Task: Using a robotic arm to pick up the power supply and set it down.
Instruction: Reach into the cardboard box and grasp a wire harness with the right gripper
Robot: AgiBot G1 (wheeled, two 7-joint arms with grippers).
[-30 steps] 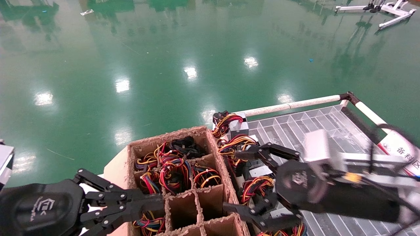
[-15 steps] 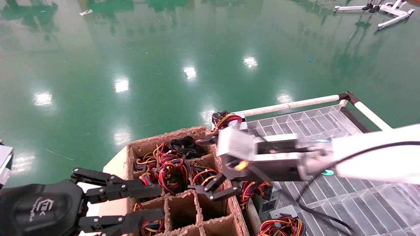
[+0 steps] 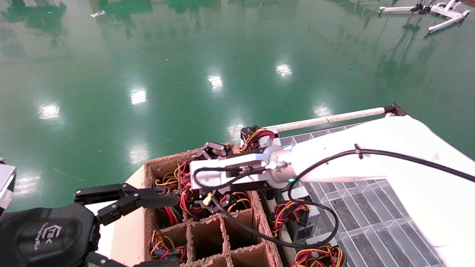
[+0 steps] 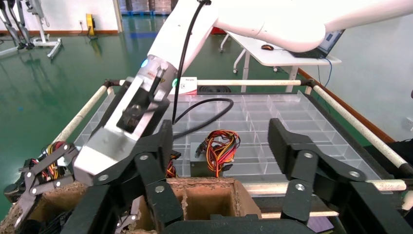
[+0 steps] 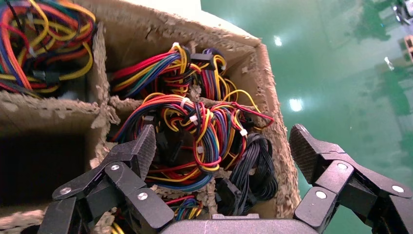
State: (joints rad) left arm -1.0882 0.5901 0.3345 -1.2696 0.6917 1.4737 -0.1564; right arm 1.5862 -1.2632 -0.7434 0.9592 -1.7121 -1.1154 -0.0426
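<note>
The robotic arm (image 3: 356,144), white with a looping black cable, reaches from the right across the clear tray to the cardboard box (image 3: 243,222). My right gripper (image 5: 225,148) is open and hangs over a far compartment of the box. It straddles a bundle of red, yellow and blue wires (image 5: 195,131) and holds nothing. The power supply under those wires is hidden. Another power supply (image 4: 209,163) stands on the tray beside the box, seen also in the head view as a power supply (image 3: 297,213). My left gripper (image 4: 221,146) is open and empty at the box's left side.
The cardboard box has a grid of compartments. Some hold wire bundles (image 3: 167,246) and some near ones (image 3: 206,235) are empty. The clear divided tray (image 3: 367,218) is framed by a white rail (image 3: 330,118). Green floor (image 3: 185,74) lies beyond.
The right arm has swung left, from above the tray to above the box's far compartments. Its gripper now points down into the wires. The left gripper's fingers have spread wider.
</note>
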